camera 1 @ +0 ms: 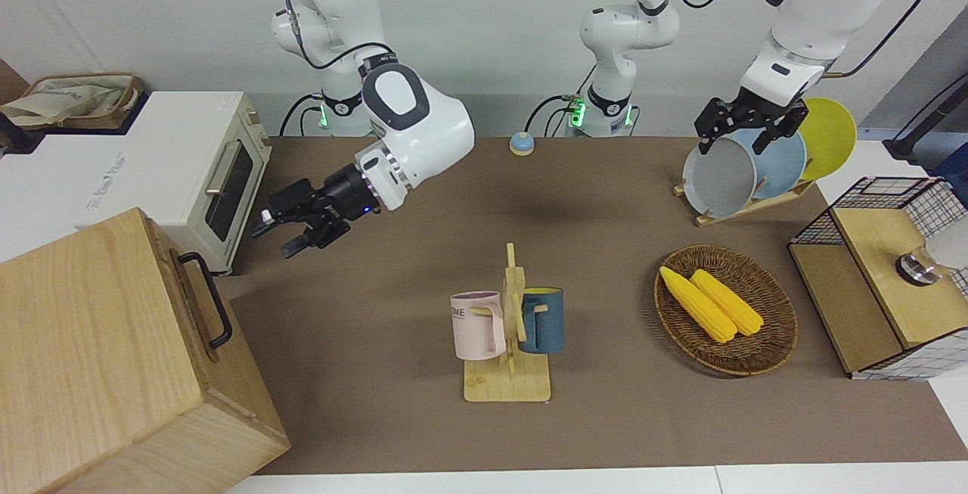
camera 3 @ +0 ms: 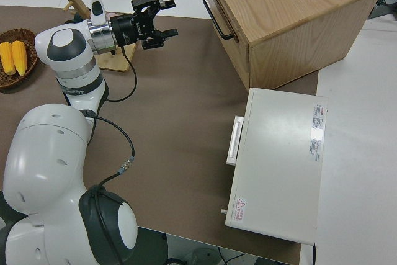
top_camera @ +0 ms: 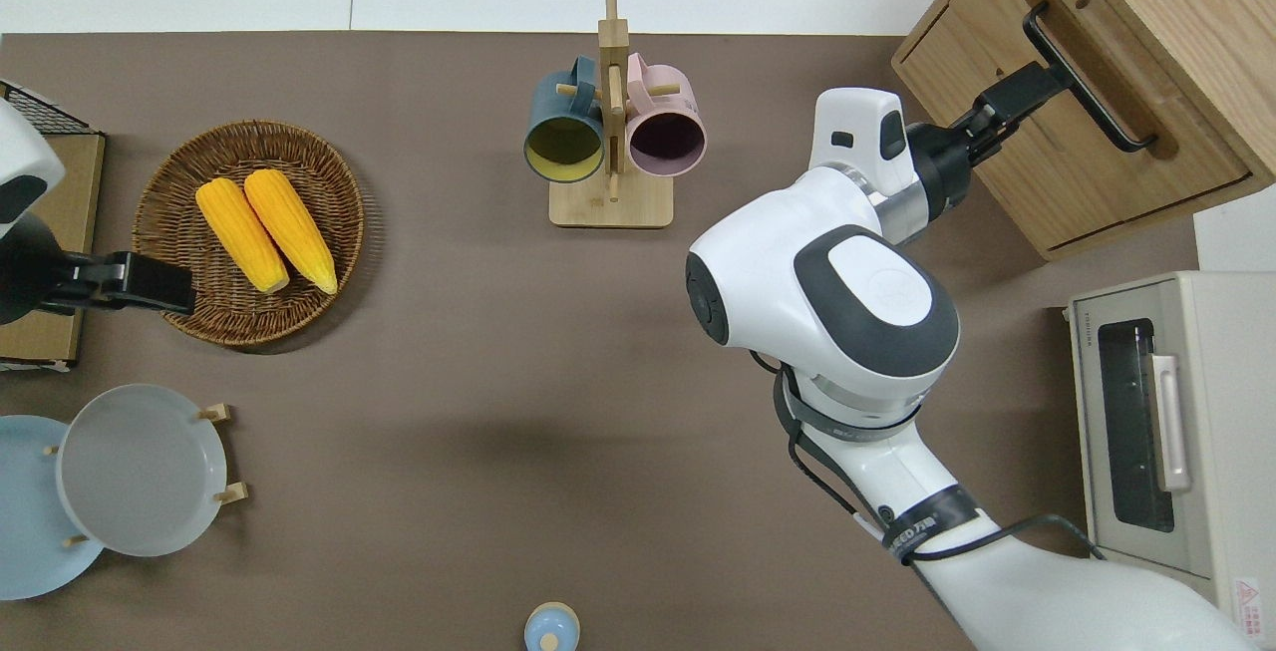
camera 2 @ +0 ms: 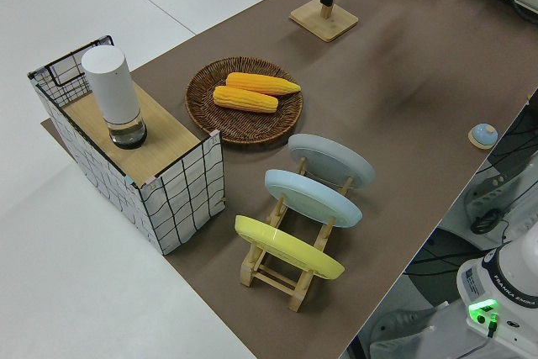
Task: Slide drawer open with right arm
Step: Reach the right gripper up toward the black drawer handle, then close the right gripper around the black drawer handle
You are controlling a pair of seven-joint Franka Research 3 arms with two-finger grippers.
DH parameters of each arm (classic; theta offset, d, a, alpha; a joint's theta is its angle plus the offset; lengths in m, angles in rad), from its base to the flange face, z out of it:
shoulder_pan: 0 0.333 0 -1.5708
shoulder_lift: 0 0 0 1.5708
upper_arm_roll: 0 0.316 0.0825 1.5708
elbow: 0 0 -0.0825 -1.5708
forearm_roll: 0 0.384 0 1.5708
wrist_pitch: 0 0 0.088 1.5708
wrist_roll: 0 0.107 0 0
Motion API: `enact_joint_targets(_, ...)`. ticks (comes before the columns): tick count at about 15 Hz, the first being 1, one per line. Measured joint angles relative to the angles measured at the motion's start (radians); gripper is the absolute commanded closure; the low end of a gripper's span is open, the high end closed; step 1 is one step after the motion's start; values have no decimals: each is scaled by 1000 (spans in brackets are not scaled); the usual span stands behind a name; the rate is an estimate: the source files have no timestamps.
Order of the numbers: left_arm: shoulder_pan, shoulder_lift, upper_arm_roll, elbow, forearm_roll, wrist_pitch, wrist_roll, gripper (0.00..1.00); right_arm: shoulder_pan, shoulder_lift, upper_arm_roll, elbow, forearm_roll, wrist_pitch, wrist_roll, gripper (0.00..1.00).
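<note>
Your right end effector point(camera 1: 291, 233) hangs spread, level with the handle point(camera 1: 206, 299), so it can hook the shut drawer point(top_camera: 1082, 128).

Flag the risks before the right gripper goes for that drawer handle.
1. The right gripper is open and short of the handle, not around it yet. The handle stands just off the drawer front, so a slightly off approach could jam a finger against the wood.
2. The toaster oven stands close beside the box, on the side nearer the robots; the right arm's elbow may clip it while pulling.
</note>
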Motion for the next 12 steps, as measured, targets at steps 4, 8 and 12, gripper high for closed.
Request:
enact_joint_targets(4, 0, 0, 0, 0, 0, 0, 0, 7, -39, 70, -5, -2, -126, 28, 101, 15)
enact_joint_targets(8, 0, 0, 0, 0, 0, 0, 0, 7, -72, 123, -11, -2, -233, 30, 188, 19)
enact_joint_targets(12, 0, 0, 0, 0, 0, 0, 0, 7, -125, 144, -16, -1, -281, 109, 215, 19)
